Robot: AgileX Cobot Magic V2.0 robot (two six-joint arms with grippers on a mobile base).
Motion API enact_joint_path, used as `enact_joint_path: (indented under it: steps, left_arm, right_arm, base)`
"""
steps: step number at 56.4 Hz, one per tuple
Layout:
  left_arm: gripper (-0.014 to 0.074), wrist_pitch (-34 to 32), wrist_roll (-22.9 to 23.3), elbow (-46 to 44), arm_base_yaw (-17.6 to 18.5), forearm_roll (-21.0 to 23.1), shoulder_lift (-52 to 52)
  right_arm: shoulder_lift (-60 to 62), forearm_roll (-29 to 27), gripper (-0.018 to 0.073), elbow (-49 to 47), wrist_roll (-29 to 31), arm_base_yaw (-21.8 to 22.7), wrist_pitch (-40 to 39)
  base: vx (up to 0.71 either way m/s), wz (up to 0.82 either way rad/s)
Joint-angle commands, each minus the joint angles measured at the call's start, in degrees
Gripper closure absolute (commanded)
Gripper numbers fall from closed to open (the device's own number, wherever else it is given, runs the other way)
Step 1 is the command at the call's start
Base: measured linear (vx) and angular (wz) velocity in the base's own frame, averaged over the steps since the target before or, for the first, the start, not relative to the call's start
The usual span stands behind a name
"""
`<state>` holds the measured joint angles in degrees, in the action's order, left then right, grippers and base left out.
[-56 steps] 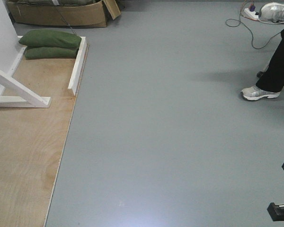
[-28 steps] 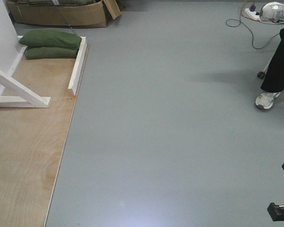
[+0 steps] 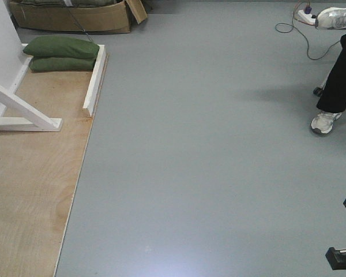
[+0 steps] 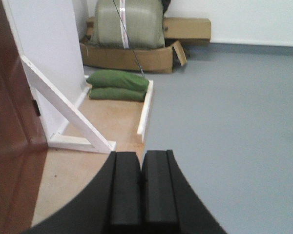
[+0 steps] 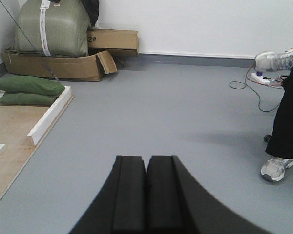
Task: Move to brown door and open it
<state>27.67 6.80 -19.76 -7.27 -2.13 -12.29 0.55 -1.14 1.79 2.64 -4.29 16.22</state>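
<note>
Far left in the left wrist view: brown door [image 4: 7,126], glossy reddish-brown, filling that edge from top to bottom, beside the plywood floorboard [image 4: 83,180]. Just right of it, a white wall panel [image 4: 49,44] and a slanting white brace [image 4: 63,112], foot resting on the plywood. Further back, two green sandbags [image 4: 118,85] stacked against a white rail [image 4: 145,114] at the board's edge. Behind them, an open cardboard box [image 4: 132,57] holding a grey-green sack [image 4: 129,24]. Low in the middle, left gripper [image 4: 140,158], black jaws pressed together, aimed along the board's right edge, door near and off to its left. Then bare grey floor [image 3: 207,144]. Right gripper [image 5: 146,163] likewise closed tight, over the grey floor. At far right, a person's dark trouser leg [image 5: 289,117] and pale shoe [image 5: 276,168], with a power strip [image 5: 261,77] and cable behind
</note>
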Motion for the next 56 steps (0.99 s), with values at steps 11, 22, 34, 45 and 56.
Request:
enact_joint_path:
  steps: [11,22,34,45,56]
  left_arm:
    - [0.0600,-3.84,0.04,-18.14,-8.12,0.24,-13.32]
    - [0.0600,-4.27,0.04,-29.86,-17.23,0.19,-22.76]
    - [0.0600,-4.28,0.04,-38.72,-23.71,0.19,-31.56]
    - [0.0600,-4.64,0.04,-43.66,-29.86,0.19,-38.28]
    - [0.0600,-5.62,0.04,-43.63,-30.31,0.19,-45.29]
  right_arm:
    - [0.78,0.40,0.0559,0.22,0.32,-0.06,-4.70]
    - [0.78,0.40,0.0559,0.22,0.32,-0.06,-4.70]
    - [0.78,0.40,0.0559,0.22,0.32,-0.06,-4.70]
    - [0.78,0.40,0.0559,0.22,0.32,-0.06,-4.70]
    - [0.78,0.40,0.0559,0.22,0.32,-0.06,-4.70]
  base:
    - [0.00,0.00]
    - [0.00,0.00]
    - [0.00,0.00]
    - [0.00,0.00]
    - [0.00,0.00]
